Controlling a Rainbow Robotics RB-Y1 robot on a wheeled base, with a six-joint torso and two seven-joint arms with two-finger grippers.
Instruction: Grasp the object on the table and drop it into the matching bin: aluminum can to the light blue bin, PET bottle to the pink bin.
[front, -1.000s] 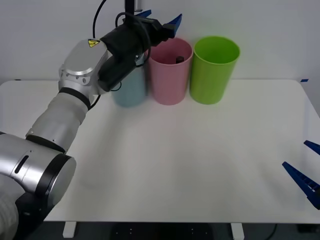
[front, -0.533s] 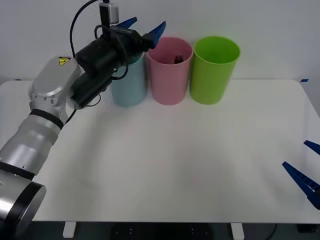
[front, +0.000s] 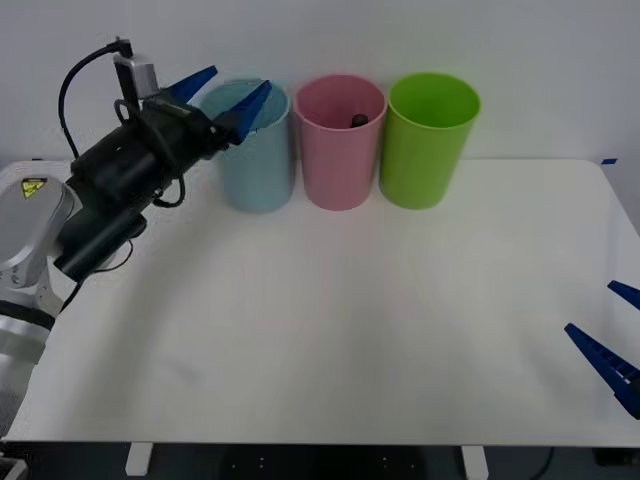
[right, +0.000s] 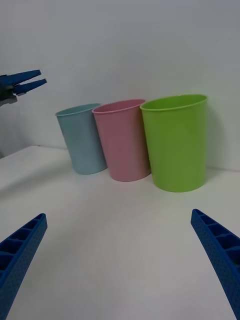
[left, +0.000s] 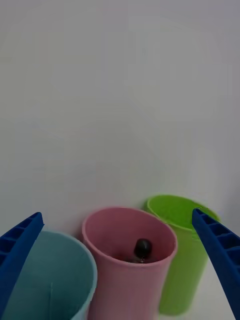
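The left pincer (front: 222, 93), fingers spread and empty, has swung back from over the tall smooth pink plastic bin (front: 340, 142) to the pale blue bin (front: 257, 150) at its 9 o'clock. The small clear black-capped PET bottle (left: 142, 249) lies inside the pink bin, so the drop looks done. The right pincer (front: 612, 340) waits open at the white counter's (front: 380, 320) 4 o'clock edge.
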